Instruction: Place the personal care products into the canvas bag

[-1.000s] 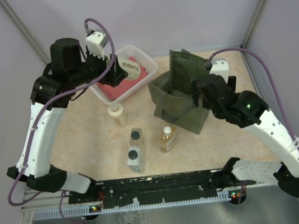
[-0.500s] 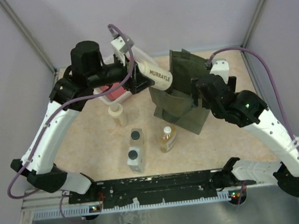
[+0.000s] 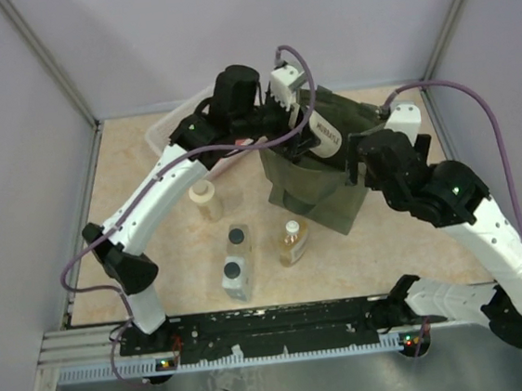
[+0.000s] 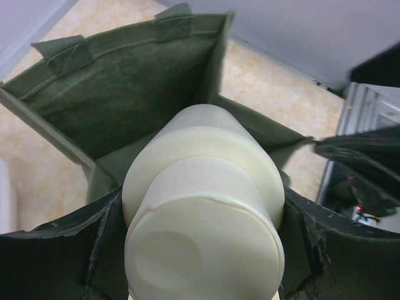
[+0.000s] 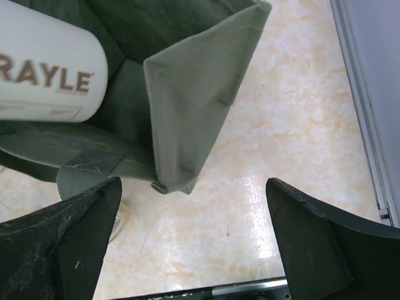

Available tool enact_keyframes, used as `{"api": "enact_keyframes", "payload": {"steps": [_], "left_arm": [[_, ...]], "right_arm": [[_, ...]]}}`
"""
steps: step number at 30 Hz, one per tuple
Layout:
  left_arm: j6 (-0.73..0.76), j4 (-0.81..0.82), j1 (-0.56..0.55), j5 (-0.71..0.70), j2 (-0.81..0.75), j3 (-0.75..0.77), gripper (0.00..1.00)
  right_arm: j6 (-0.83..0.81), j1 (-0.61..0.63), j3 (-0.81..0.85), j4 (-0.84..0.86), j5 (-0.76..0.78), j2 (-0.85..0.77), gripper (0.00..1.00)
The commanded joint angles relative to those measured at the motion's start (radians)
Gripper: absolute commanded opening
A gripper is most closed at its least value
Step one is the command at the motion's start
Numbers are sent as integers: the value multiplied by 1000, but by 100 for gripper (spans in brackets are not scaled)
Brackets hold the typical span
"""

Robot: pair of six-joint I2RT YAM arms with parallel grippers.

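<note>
My left tool [image 3: 308, 127] clamped 1 cream bottle [image 4: 200, 187] over the canvas bag [image 3: 322, 198]; lowering deeper before release seemed advisable. My right tool [image 5: 194, 244] stood apart.

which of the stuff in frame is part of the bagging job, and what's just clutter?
Job:
- canvas bag
- held cream bottle, over the bag's mouth
- second cream bottle
- far grey bottle
- near grey bottle
- amber bottle

Lying about:
- white plastic basket

One cream bottle [image 3: 329, 133] hangs over the canvas bag [image 3: 322, 200]; four bottles [image 3: 238, 242] lie left.
</note>
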Motion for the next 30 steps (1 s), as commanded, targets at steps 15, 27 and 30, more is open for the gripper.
{"api": "enact_keyframes", "payload": {"steps": [15, 27, 30], "left_arm": [[200, -7, -131, -343, 293, 312, 0], [278, -78, -182, -474, 371, 313, 0], [277, -88, -182, -465, 378, 276, 0]], "right_arm": [[71, -5, 76, -149, 91, -101, 99], [73, -5, 69, -156, 88, -135, 99], [75, -5, 63, -160, 85, -144, 99]]}}
